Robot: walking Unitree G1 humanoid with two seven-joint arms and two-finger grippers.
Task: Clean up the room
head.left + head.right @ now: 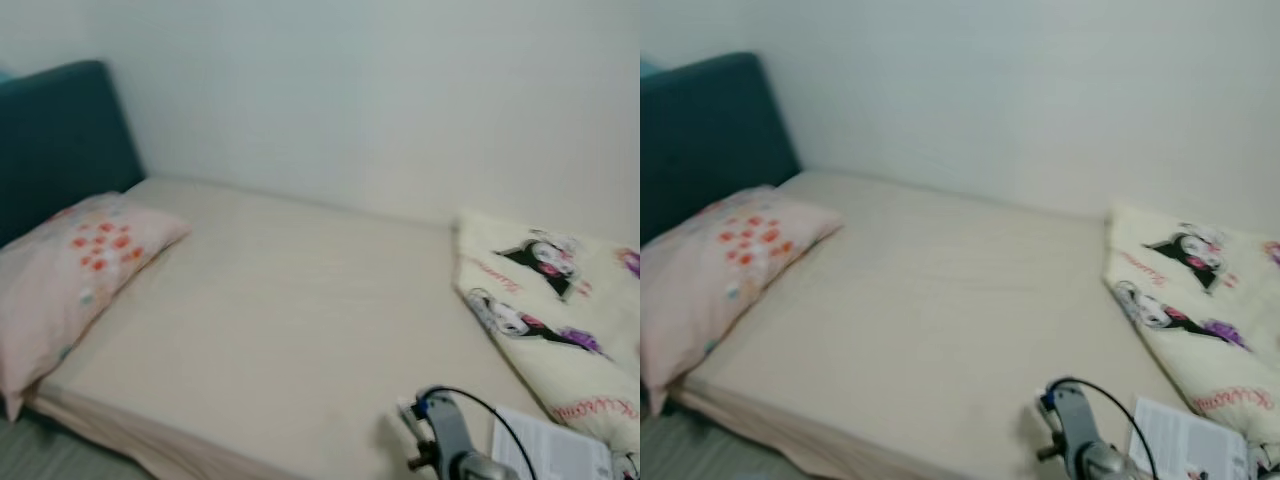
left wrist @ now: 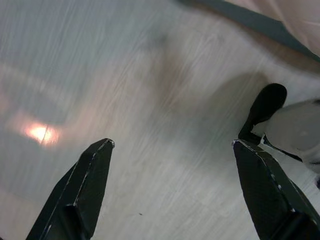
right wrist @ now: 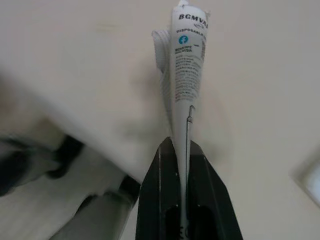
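We note a bed [image 1: 280,330] with a plain beige sheet against a white wall [image 1: 380,90]. A dark teal headboard [image 1: 55,140] stands at its left end. Grey wood-grain floor [image 2: 150,100] shows below the bed's near edge, slightly blurred.

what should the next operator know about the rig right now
Right hand: shut on a white printed paper packet, held over the foot of the cream-sheeted bed; it still needs a place to go.
Left hand: open, holding nothing, hanging over the pale wood-grain floor.
On the bed: pink pillow with red flowers at the teal headboard, cream cartoon-print blanket bunched by the wall.
Done: packet picked up. Left: put it away, perhaps straighten the blanket.
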